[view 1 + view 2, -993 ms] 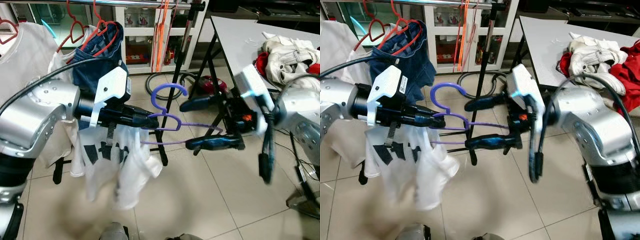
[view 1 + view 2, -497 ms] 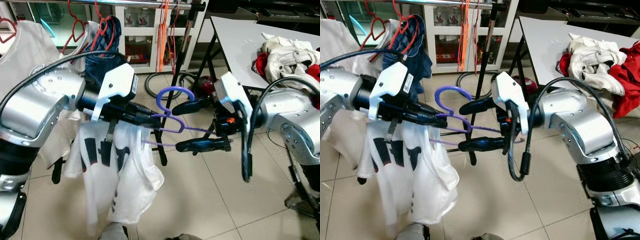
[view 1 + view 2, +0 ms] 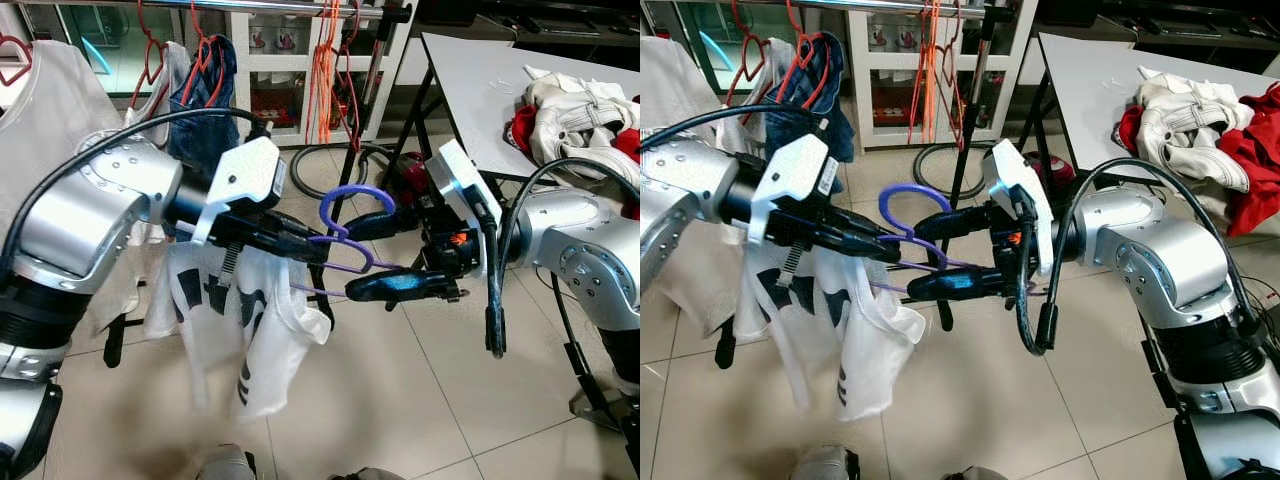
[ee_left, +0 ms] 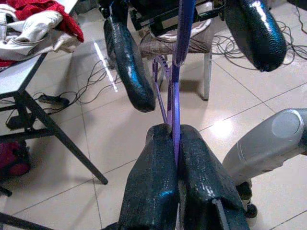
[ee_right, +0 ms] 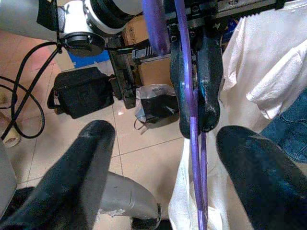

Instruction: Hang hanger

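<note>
tiled floor (image 3: 420, 400) of beige squares, with a black cable (image 3: 930, 160) looped on it near a white glass-fronted cabinet (image 3: 890, 60). a clothes rail (image 3: 260, 6) crosses the top of the scene and carries red hangers (image 3: 150, 60), orange hangers (image 3: 325, 60), a dark blue garment (image 3: 215, 110) and a white shirt (image 3: 50, 110). to the robot's right stands a grey desk (image 3: 480, 70) bearing a heap of white and red clothes (image 3: 580, 110).

left end effector (image 3: 318, 248): fingers closed together on the purple hanger (image 3: 350, 225), pinching its thin wire just below the hook; in the left wrist view the two black fingertips (image 4: 153, 177) press against the wire from both sides. a white t-shirt with dark print (image 3: 240, 320) hangs from this hanger beneath the left arm, its hem clear of the floor.

right end effector (image 3: 375, 255): fingers spread wide, one above and one below the hanger's far arm, bracketing the wire; contact with it cannot be judged. in the right wrist view the purple wire runs through the gap between the two separated fingers (image 5: 91, 167).

the purple hanger is held in mid-air between the two arms, below the rail and in front of the rack's black upright post (image 3: 345, 150), hook pointing upward.
</note>
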Robot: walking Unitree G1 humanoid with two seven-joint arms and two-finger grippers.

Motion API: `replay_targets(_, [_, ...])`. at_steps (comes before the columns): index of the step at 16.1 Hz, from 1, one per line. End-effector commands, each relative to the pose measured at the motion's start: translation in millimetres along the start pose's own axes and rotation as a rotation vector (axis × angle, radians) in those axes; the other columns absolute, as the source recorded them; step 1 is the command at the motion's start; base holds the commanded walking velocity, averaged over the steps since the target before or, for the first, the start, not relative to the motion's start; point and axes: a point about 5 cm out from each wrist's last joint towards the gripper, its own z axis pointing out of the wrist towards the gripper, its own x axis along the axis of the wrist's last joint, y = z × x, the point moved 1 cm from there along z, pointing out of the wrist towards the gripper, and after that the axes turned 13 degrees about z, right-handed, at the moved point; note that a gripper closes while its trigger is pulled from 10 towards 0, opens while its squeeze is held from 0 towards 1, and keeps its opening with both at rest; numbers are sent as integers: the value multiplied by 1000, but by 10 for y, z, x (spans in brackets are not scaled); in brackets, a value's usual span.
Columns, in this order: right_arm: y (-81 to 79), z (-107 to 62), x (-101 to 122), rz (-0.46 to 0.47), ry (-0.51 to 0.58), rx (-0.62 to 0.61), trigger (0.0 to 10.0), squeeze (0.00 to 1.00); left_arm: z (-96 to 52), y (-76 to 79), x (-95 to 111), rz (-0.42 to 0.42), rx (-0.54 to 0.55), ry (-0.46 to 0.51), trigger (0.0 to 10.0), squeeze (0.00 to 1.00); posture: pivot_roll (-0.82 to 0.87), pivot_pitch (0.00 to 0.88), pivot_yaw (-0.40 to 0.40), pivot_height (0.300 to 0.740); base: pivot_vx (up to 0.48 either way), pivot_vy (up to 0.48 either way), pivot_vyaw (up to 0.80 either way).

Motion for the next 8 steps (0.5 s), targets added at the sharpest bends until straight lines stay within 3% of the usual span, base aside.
replay_targets(1, [10, -29, 8, -19, -21, -42, 0, 0, -13, -76, 118, 61, 2, -3, 10000, 0, -26, 47, -136, 740, 0, 0, 0])
replay_targets(8, [103, -17, 20, -46, -34, -119, 0, 0, 10, -101, 140, 73, -3, 7, 10000, 0, -33, 46, -140, 740, 0, 0, 0])
